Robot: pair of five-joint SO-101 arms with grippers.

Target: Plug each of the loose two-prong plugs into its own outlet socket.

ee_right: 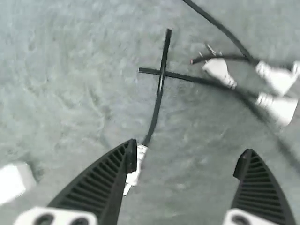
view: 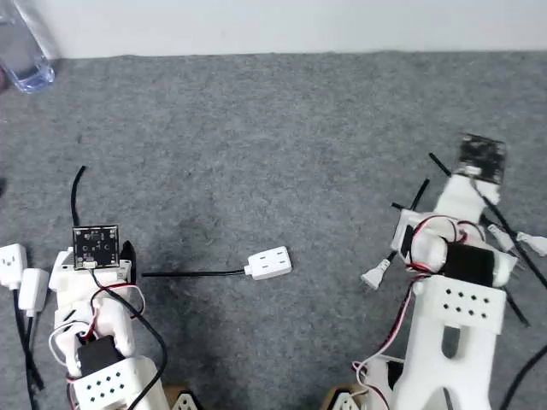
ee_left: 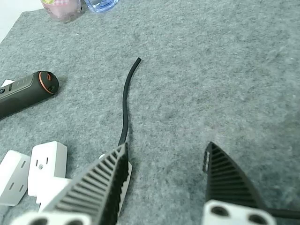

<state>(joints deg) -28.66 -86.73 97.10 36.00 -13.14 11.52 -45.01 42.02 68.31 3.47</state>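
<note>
A white outlet socket (view: 270,263) lies mid-table, its black cord running left. A loose white two-prong plug (view: 376,275) lies beside the right arm. My right gripper (ee_right: 190,147) is open above the mat, and that plug (ee_right: 133,169) lies just by one fingertip with its black cord (ee_right: 157,101) trailing away. Four more white plugs (ee_right: 219,70) (ee_right: 276,77) (ee_right: 281,105) lie farther off. My left gripper (ee_left: 167,147) is open over bare mat, nothing between its fingers. Two white outlet blocks (ee_left: 47,164) (ee_left: 14,171) and a loose black cord (ee_left: 125,101) lie beside it.
A black cylindrical tool with an orange ring (ee_left: 26,91) lies near the left arm. A clear bottle (view: 21,55) stands at the far left corner of the grey mat (view: 282,145). Black cords cross around the right gripper.
</note>
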